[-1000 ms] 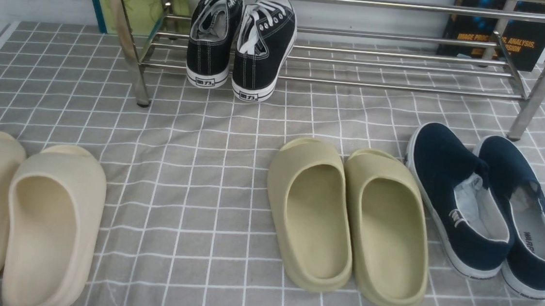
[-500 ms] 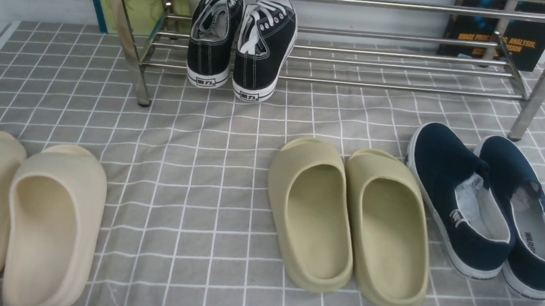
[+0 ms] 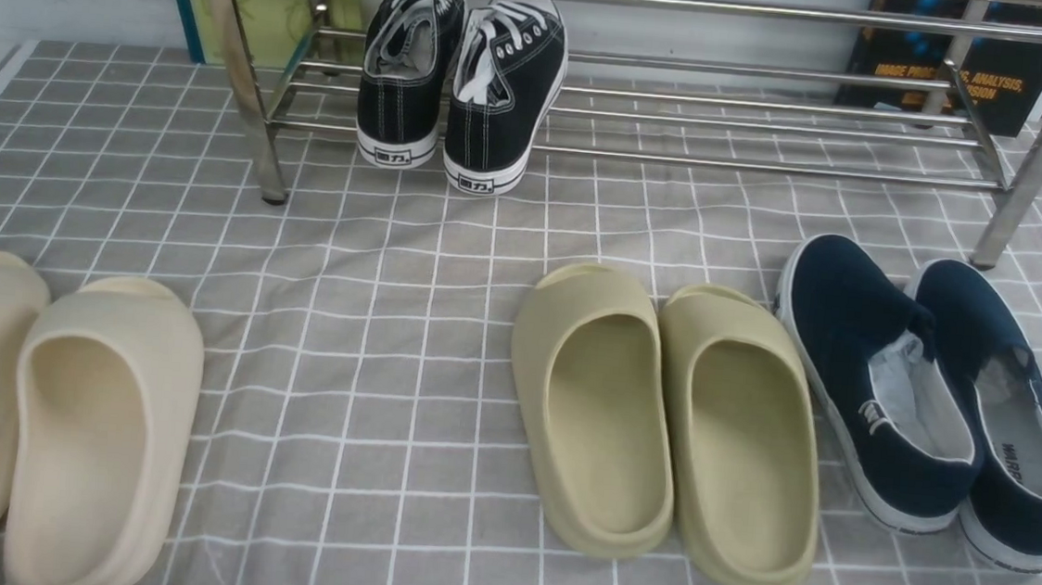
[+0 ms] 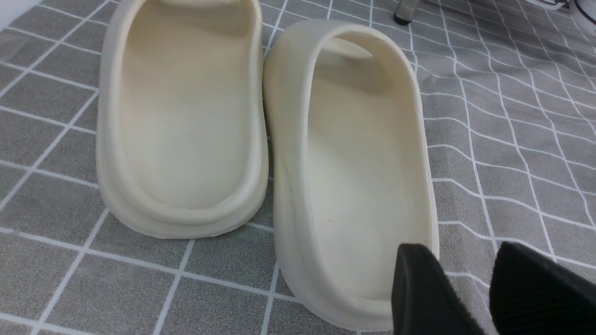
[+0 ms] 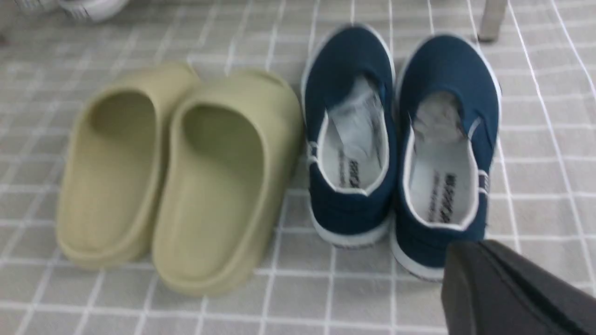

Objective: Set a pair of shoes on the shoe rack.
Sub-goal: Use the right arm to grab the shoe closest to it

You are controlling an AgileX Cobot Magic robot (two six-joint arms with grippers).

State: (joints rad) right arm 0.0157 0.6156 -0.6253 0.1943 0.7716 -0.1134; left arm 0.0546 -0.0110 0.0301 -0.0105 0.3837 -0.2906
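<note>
Two navy slip-on shoes (image 3: 950, 391) sit upright on the grey checked cloth (image 3: 369, 336), off the rack, near its right front leg, toes toward it and grey-white linings showing. Just beside them lie the olive slides (image 3: 664, 434), also on the cloth.

The chrome shoe rack (image 3: 643, 158) carries one pair on its lower tier: black lace-up sneakers (image 3: 458, 92), side by side toward the left end, white-rimmed heels sticking out past the front bar. Behind the rack, a yellow-and-teal book (image 3: 338, 13) stands at the left and a dark book (image 3: 951, 89) with orange lettering at the right.

The cream slides (image 4: 260, 149) rest at the far left of the cloth. Close by, the left gripper (image 4: 461, 256) has its dark fingers spread, with a visible gap and nothing between them. Whether it touches the nearer slide cannot be told.

The right gripper (image 5: 470, 249) is pressed together, holding nothing; it is not touching the nearer navy shoe.
</note>
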